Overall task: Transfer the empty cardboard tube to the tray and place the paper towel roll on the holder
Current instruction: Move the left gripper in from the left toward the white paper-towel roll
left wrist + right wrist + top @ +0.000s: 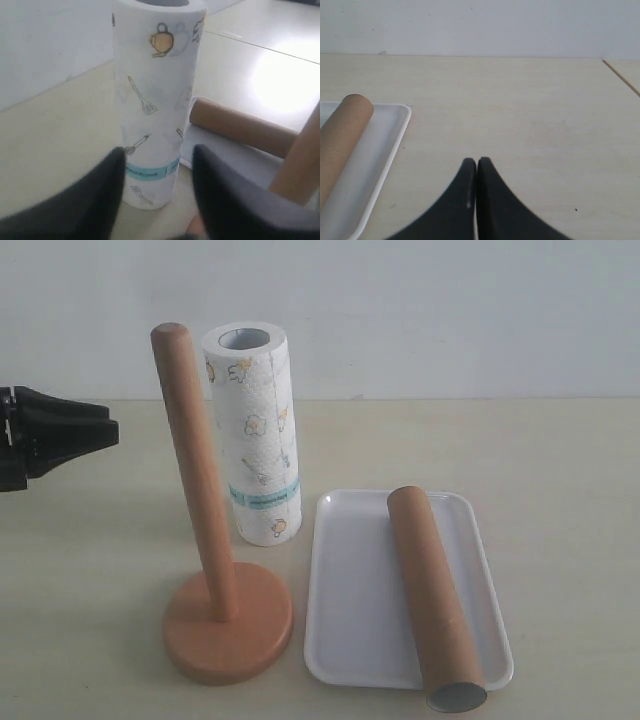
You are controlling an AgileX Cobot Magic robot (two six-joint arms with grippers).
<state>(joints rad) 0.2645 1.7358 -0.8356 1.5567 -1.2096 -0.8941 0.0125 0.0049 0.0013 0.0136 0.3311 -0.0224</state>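
The brown cardboard tube [432,594] lies lengthwise in the white tray [348,620], its near end jutting over the front rim. The paper towel roll [256,430] stands upright on the table behind the wooden holder [225,630], whose post [195,465] is bare. My left gripper [100,425] hovers open at the far left, well short of the roll; in its wrist view the roll [155,100] stands ahead of the left gripper [159,155], with the tube [240,127] beyond. My right gripper [477,162] is shut and empty, beside the tray [385,150] and tube [342,132], out of the exterior view.
A pale wall rises behind the light wooden table [560,460]. A seam or edge of the table [621,76] runs off to one side in the right wrist view.
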